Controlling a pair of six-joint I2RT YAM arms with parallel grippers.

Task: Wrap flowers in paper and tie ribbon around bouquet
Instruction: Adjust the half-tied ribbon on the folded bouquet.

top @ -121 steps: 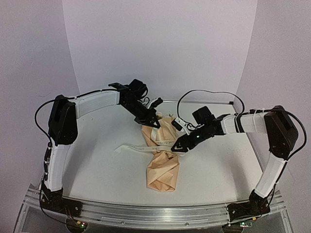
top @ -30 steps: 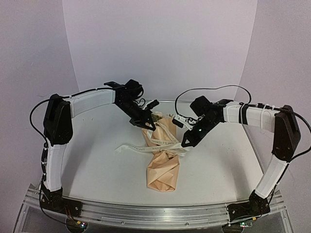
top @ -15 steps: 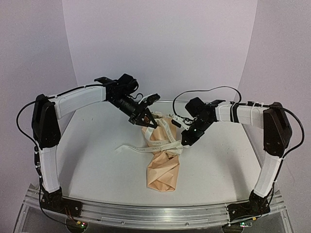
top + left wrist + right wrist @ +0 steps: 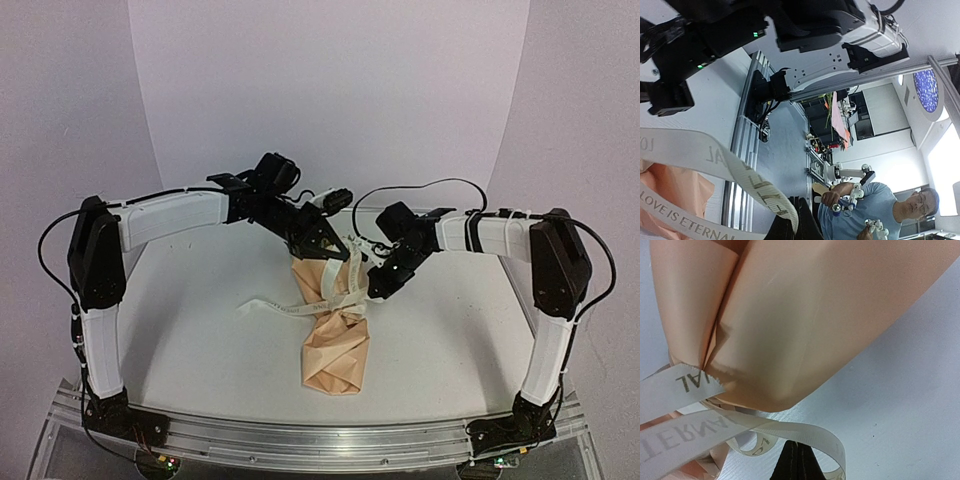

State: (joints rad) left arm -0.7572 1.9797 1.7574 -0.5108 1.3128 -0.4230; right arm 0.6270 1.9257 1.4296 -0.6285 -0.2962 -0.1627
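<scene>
The bouquet (image 4: 335, 335) lies mid-table as a crumpled cone of tan paper (image 4: 805, 315), narrow end towards the arms. The flowers are hidden inside the paper and behind the grippers. The cream ribbon (image 4: 300, 307) crosses the cone's waist, its loose tail trailing left on the table. My left gripper (image 4: 340, 248) hovers over the cone's far end, shut on a strand of ribbon (image 4: 715, 157) that runs into its fingertips (image 4: 790, 227). My right gripper (image 4: 378, 290) sits close beside the cone's right flank, shut with a ribbon (image 4: 790, 426) loop curling over its tips (image 4: 801, 450).
The white table (image 4: 200, 330) has a metal rail (image 4: 320, 440) along its near edge and white walls behind and at both sides. The two wrists are close together above the cone. The left wrist view looks past the right arm (image 4: 790, 30) to a person (image 4: 875, 210) beyond the table.
My left gripper has swung right and over the cone's far end, drawing its ribbon strand towards the right gripper. The right gripper has edged inward against the cone.
</scene>
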